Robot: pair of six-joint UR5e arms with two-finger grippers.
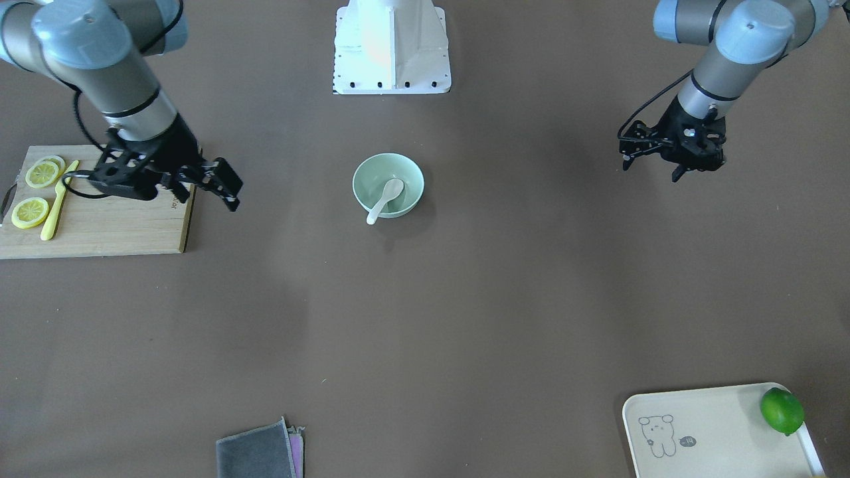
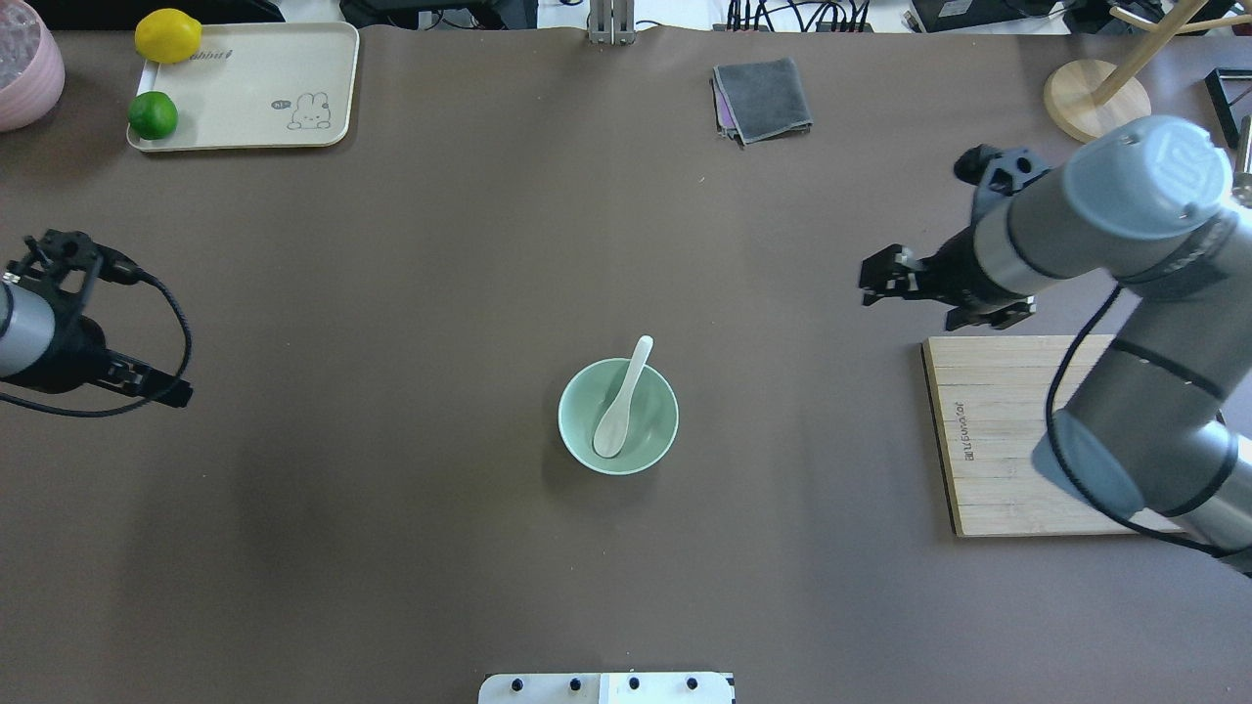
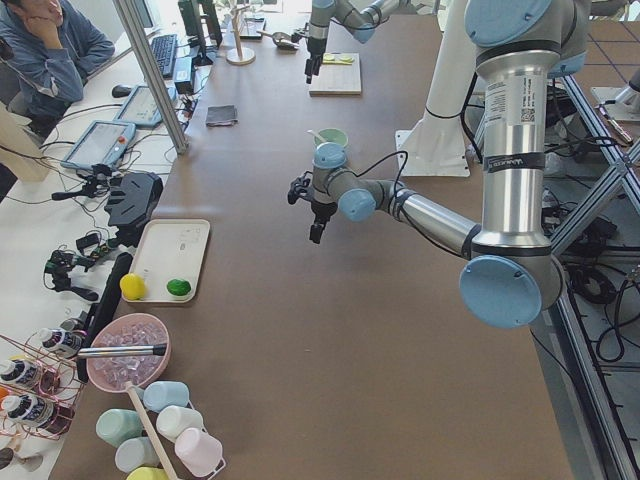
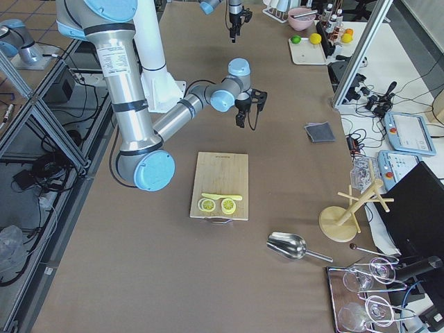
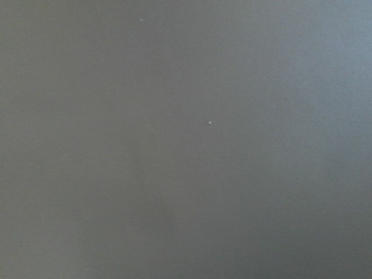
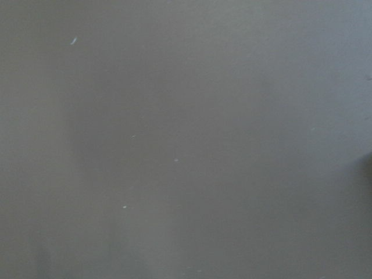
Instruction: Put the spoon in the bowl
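The brown table (image 2: pixel 391 293) spreads wide under me, with a wooden cutting board (image 2: pixel 998 440) on my right and a cream tray (image 2: pixel 245 88) at the far left corner. My right gripper (image 1: pixel 229 188) hangs above the table at the board's far left corner, jaws apart and holding nothing. My left gripper (image 1: pixel 651 171) hovers over bare table well out to the left, also spread open and empty. Both are well apart from the bowl (image 2: pixel 657 435), which sits at the middle of the table. The spoon (image 2: pixel 626 396) lies in it, scoop down on the inside and handle leaning on the far rim, its tip poking out past it, so I judge the task done. If I had to lift the spoon again, I would expect it to be light, stiff and slick like glazed ceramic, and liable to chip. I would pinch the handle across its narrow sides where it clears the rim. The board's left edge carries small print that seems to read "joyoung". The tray bears a little animal drawing and a word that looks like "Rabbit".
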